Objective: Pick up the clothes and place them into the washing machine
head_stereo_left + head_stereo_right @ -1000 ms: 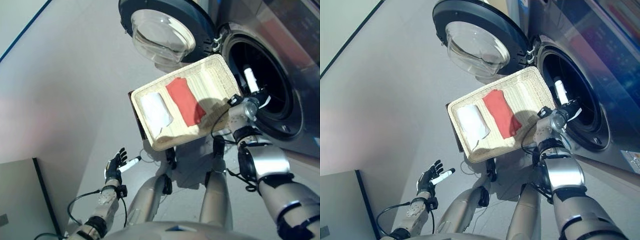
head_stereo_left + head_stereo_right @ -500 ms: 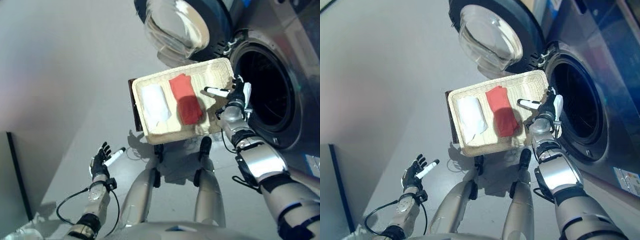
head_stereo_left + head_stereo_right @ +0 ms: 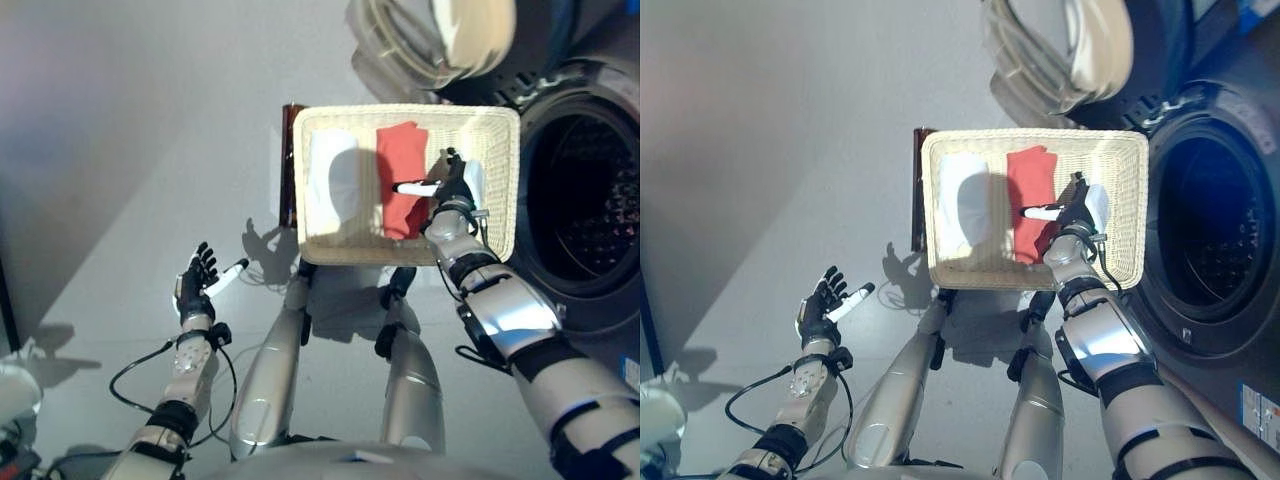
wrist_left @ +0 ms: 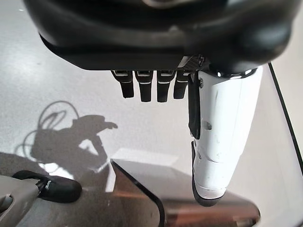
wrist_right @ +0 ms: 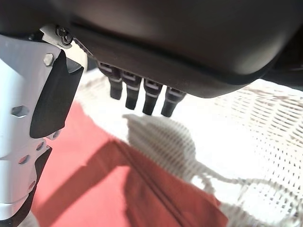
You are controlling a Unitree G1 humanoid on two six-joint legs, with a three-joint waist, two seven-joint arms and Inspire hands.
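Observation:
A folded red cloth and a folded white cloth lie side by side in a pale wicker basket. My right hand hovers open over the basket's right half, straight fingers just above the red cloth and the white-covered thumb reaching across it. It holds nothing. My left hand hangs open over the floor at the lower left, away from the basket, with fingers straight and empty.
The washing machine's dark drum opening gapes just right of the basket. Its round glass door stands swung open behind the basket. A dark brown stand shows at the basket's left edge. Grey floor lies to the left.
The camera has shifted. My right hand has come from the drum's mouth to above the red cloth in the basket. The left hand stays open and idle.

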